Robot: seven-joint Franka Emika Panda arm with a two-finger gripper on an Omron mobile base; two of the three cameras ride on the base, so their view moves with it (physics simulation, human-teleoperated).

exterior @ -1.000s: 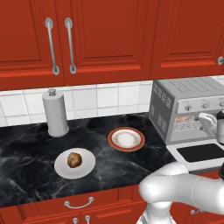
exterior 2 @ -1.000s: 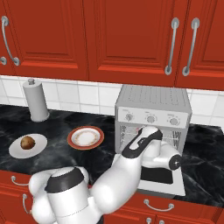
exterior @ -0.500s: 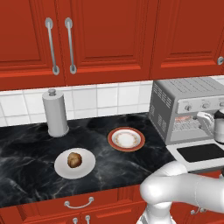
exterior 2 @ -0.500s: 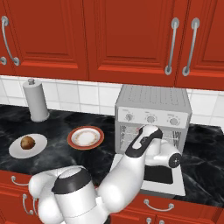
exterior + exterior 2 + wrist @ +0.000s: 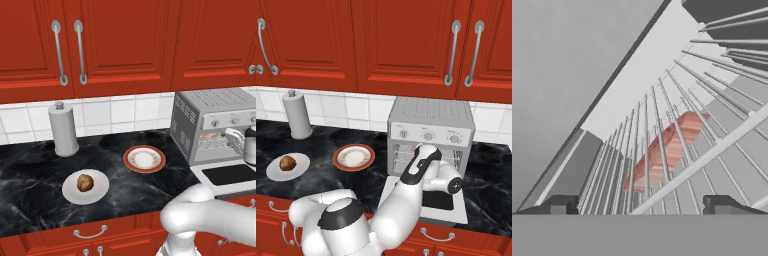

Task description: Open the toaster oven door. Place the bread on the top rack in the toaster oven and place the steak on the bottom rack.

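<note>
The pincer (image 5: pixel 637 205) is inside the toaster oven (image 5: pixel 431 131) with its jaws spread wide and nothing between them. The toaster oven door (image 5: pixel 426 199) lies dropped flat below the arm. Just ahead of the fingertips (image 5: pixel 559 205), seen through the bars of a wire shelf, lies the steak (image 5: pixel 664 150). It looks to sit on the bottom rack (image 5: pixel 712 165), so I'd judge that part done, though which shelf the hand camera looks through I can't say for sure.

That leaves the bread (image 5: pixel 85 182), well off to the pincer's left on a white plate (image 5: pixel 70 192) near the counter's front edge. Between it and the oven sits an orange-rimmed plate (image 5: pixel 145 159), with a paper towel holder (image 5: pixel 63 129) by the wall.

The roll should be light and dry, with a crust that won't slip but will crush if squeezed hard. It's lumpy and round, so it could roll in the grip. I'd come from above, close across the widest part of its middle, pads on opposite flanks, gently. Then it goes on the top rack (image 5: pixel 406 148).
</note>
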